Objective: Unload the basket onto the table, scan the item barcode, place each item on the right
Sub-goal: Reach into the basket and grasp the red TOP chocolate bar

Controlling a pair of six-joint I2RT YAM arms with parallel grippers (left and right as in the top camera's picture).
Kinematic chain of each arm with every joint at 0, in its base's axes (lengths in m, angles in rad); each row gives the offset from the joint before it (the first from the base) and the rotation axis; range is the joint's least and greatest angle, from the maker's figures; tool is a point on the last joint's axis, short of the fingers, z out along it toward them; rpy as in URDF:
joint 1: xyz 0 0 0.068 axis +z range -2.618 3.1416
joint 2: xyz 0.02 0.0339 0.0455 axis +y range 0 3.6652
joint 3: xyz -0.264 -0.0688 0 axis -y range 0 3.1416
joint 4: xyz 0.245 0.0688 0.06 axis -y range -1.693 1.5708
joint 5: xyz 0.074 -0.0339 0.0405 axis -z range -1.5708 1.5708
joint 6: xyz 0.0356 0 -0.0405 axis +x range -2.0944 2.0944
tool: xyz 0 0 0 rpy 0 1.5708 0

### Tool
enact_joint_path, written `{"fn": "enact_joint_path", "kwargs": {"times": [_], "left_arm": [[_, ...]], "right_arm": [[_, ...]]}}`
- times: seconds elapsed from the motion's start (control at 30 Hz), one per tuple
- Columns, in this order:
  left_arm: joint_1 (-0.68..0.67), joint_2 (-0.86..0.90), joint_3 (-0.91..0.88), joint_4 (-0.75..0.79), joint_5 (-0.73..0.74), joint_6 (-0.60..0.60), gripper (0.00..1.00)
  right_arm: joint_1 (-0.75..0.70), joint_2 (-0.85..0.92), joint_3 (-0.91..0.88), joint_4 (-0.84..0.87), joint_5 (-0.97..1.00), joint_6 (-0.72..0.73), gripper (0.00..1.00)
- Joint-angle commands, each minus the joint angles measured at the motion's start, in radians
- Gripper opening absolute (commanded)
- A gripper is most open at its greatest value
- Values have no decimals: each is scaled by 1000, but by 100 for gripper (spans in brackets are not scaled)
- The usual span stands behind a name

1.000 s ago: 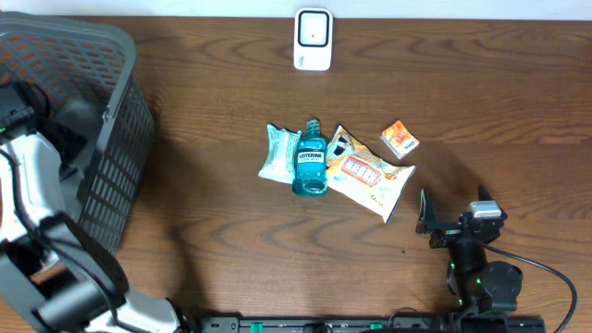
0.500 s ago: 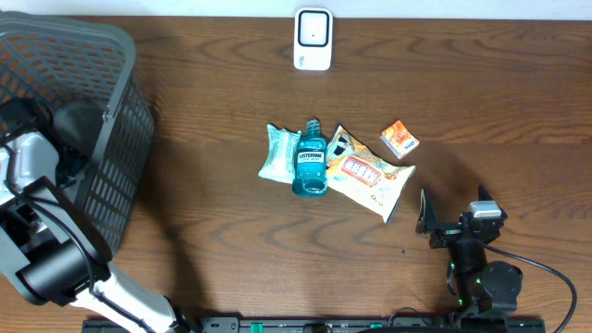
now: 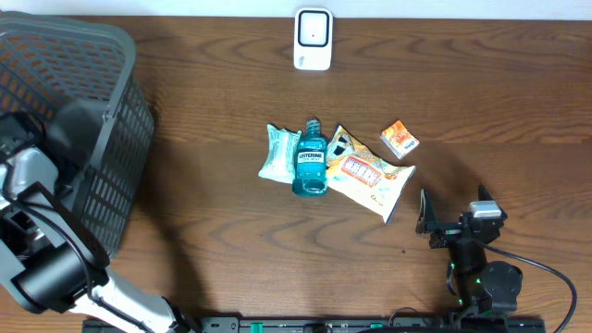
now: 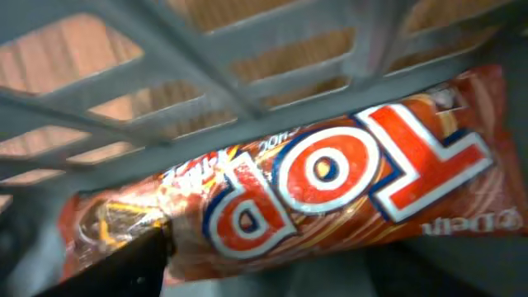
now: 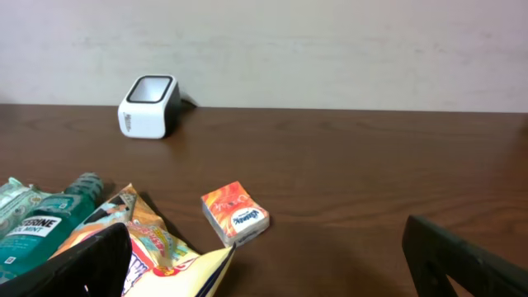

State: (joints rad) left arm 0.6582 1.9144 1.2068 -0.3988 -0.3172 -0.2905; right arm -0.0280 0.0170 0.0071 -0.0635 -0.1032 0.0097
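Hanging inside the grey basket, left tool shows one dark finger at the end of the red "TOP" snack wrapper, which lies against the mesh. Grip: cannot tell. Best to pinch the wrapper's end, lift clear of the wall, and turn the barcode toward the white scanner. Right tool sits well above the worktop, fingers wide apart, empty.

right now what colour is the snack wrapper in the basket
Orange-red snack wrapper, red letters edged white and blue; clearest in the left wrist view.
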Motion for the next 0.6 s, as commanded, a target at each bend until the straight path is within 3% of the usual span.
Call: {"fn": "enact_joint_path", "kwargs": {"times": [0.0,0.17,0.2,0.37,0.57], "left_arm": [[3,40,-140,24,44,-14,58],[2,40,-197,46,110,-97,14],[2,40,-197,46,162,-97,10],[-20,38,-197,45,270,-96,7],[-97,-71,-197,42,208,-80,7]], "right_arm": [[3,-6,-2,-4,0,-15,99],[3,-6,-2,-4,0,-15,99],[3,-6,-2,-4,0,-15,99],[3,-6,-2,-4,0,-15,99],[3,-6,-2,-4,0,-15,99]]}}
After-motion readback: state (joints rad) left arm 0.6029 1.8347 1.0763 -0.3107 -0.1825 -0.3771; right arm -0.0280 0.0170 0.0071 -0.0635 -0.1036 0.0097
